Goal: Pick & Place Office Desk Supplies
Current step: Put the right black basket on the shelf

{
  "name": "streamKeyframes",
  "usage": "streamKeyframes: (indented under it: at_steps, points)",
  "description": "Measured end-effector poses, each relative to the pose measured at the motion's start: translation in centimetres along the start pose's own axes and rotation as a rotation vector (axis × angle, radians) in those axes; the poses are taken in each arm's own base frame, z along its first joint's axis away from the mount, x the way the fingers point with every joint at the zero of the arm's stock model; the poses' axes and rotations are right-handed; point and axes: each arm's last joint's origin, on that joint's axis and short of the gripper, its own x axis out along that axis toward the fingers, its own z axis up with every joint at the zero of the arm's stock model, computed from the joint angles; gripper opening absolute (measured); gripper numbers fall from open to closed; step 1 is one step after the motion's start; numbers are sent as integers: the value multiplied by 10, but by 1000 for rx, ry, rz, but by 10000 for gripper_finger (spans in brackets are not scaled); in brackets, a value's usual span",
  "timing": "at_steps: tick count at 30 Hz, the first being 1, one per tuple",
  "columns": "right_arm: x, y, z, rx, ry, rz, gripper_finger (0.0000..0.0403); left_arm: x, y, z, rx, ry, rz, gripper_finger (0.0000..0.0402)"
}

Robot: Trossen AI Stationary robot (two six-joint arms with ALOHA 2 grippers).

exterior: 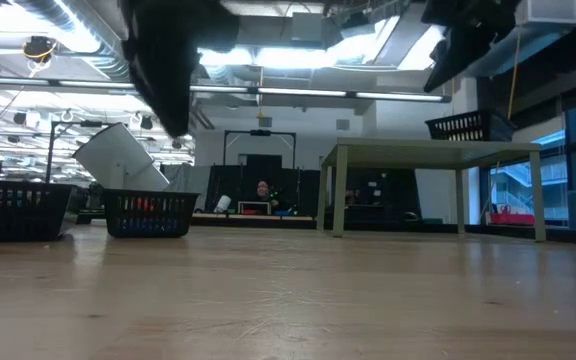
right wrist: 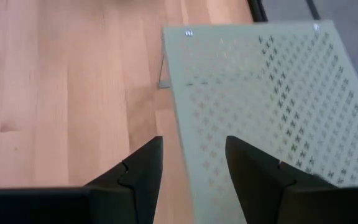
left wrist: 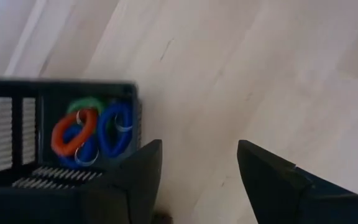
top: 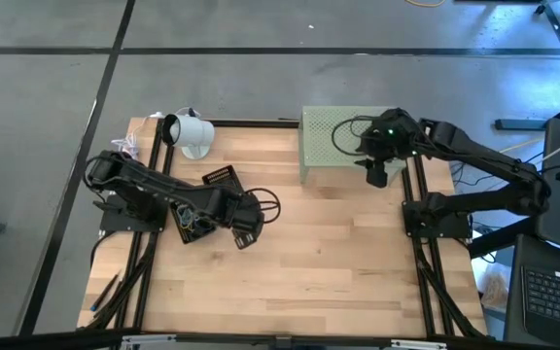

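L tool [left wrist: 199, 180]: fingers apart, nothing between them; hung over bare bench just beside black basket, toward mid-bench.
R tool [right wrist: 193, 180]: fingers apart, nothing held; sat above front edge of pale green stand, near bench's far right corner.
Bench [top: 338, 262]: light wood; mid and near parts bare.
Black basket [left wrist: 17, 124]: slotted walls, in bench's left half by L arm; dark item in it in high view, can't tell what.
Rubber bands: red [left wrist: 72, 132], blue [left wrist: 114, 127], green [left wrist: 89, 102] loops piled together in one corner of basket, overlapping; metal rings on them.
2nd black basket [top: 222, 178]: smaller, on bench just beyond L arm; contents can't tell.
Pale green stand [right wrist: 266, 106]: perforated top, level, at far right of bench; R arm over it.
White cup-like obj [top: 191, 133]: standing on its base, head tilted, at bench's far left edge.
Low view: two baskets and white obj with tilted head at left; both arms up off bench; a person seen far off in room behind.
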Motion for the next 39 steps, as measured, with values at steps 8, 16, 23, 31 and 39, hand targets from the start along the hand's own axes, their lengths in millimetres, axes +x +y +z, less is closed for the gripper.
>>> streamKeyframes:
  at_steps: [8,16,23,31,39]
  points:
    - [0,12,5,-24,-8,-1,177,5,8,-3,-19,54,38,204]
    - [0,31,12,-89,-57,58,178,12,10,-2,-23,92,58,207]
    - [-2,49,15,-112,-78,137,178,34,10,-1,14,172,134,208]
    - [-3,63,16,-151,-89,181,178,56,19,7,14,225,209,205]
    - [-5,71,17,-146,-90,211,178,78,27,13,9,283,252,200]
